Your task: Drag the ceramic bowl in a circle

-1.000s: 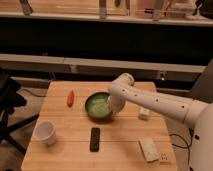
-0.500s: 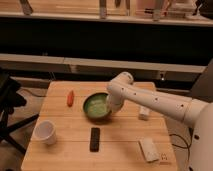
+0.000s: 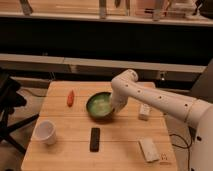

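Note:
The ceramic bowl (image 3: 100, 105) is round, shallow and dark green with a paler green inside. It sits near the middle of the wooden table (image 3: 65, 155). My white arm reaches in from the right and bends down over the bowl. My gripper (image 3: 116, 106) is at the bowl's right rim, at or just inside the edge. The arm's end hides where it meets the bowl.
A white cup (image 3: 45, 132) stands at the front left. A red-orange item (image 3: 70, 98) lies at the back left. A black remote-like bar (image 3: 94, 139) lies in front of the bowl. Two white objects (image 3: 144, 111) (image 3: 149, 149) lie on the right. A dark chair (image 3: 7, 100) stands left of the table.
The bowl is in about the same spot, and the gripper has moved up slightly. The other things have not moved.

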Motion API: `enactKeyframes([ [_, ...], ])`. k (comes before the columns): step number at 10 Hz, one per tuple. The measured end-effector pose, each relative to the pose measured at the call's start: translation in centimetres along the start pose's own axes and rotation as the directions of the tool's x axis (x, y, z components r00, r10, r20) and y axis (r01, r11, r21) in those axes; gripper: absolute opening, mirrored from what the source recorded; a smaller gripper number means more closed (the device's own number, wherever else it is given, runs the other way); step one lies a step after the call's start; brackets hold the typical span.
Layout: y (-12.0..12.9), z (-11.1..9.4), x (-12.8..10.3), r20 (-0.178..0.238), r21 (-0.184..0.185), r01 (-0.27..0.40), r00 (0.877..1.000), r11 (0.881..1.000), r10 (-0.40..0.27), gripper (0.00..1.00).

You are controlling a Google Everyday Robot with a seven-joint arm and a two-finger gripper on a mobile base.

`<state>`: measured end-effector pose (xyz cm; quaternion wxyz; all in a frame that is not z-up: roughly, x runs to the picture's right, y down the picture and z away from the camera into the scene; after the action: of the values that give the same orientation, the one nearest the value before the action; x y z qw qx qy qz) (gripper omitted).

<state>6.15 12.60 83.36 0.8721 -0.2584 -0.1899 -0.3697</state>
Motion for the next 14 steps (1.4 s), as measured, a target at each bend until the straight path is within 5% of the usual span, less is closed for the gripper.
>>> enactKeyframes([
  [14, 5.9, -1.5, 4.7, 0.03, 0.011, -0.064, 0.998, 0.998, 0.064, 0.01],
])
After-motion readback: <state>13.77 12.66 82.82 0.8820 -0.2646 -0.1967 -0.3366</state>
